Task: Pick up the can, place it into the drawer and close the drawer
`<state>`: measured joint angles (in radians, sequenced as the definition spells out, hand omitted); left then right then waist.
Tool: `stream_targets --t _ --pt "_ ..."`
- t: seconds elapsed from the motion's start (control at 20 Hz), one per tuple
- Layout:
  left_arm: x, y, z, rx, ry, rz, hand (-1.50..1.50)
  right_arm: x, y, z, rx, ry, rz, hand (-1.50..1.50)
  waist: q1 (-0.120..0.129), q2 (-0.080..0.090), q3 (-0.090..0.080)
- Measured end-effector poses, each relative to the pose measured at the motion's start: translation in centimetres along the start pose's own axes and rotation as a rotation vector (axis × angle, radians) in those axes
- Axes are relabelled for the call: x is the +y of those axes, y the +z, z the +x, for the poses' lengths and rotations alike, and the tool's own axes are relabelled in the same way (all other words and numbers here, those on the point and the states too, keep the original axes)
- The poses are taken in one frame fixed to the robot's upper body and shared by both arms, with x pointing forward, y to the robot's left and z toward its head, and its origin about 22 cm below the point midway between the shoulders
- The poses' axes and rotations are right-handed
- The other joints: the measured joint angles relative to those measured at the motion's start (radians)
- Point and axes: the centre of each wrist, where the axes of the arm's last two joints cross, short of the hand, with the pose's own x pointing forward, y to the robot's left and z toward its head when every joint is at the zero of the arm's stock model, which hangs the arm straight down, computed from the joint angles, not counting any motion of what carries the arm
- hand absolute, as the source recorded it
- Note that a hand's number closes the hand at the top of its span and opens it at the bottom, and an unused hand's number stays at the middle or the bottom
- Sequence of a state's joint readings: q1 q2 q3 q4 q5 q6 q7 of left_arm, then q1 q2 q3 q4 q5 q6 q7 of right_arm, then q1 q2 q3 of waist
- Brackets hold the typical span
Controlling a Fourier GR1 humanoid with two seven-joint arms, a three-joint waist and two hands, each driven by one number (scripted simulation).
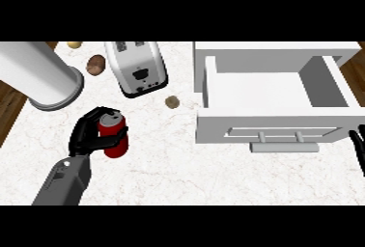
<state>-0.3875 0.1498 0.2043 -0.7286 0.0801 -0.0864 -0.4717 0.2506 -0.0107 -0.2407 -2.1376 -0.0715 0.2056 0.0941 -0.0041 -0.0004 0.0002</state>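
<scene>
The left hand (89, 137) has its fingers (107, 141) curled round the red can (114, 137), which stands upright on the white counter (178, 173). Well to the right of those fingers the white drawer (274, 113) stands pulled open, its handle (285, 147) facing forward. Beyond the fingers lie a toaster (139, 67) and a paper-towel roll (39, 75). The right hand (357, 149) shows only at the right edge; I cannot tell how far its fingers are open.

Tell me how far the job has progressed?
Done: the left hand has its fingers curled round the red can, which stands on the counter. Left: carry it into the open, empty drawer, then push that closed. The right hand rests at the edge.
</scene>
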Motion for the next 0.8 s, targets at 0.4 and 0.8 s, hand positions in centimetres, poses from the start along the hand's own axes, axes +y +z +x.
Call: stream_targets --t 0.4,0.8 --pt "0.3 1.4 0.4 -0.029 0.028 0.087 1.5 -0.2 0.6 0.0 -0.002 -0.007 -0.007 -1.5 0.002 -0.001 0.0" --pt "-1.6 0.6 4.0 -0.088 0.031 0.05 1.5 -1.0 1.7 0.0 -0.009 -0.006 -0.018 -1.5 0.001 -0.001 0.0"
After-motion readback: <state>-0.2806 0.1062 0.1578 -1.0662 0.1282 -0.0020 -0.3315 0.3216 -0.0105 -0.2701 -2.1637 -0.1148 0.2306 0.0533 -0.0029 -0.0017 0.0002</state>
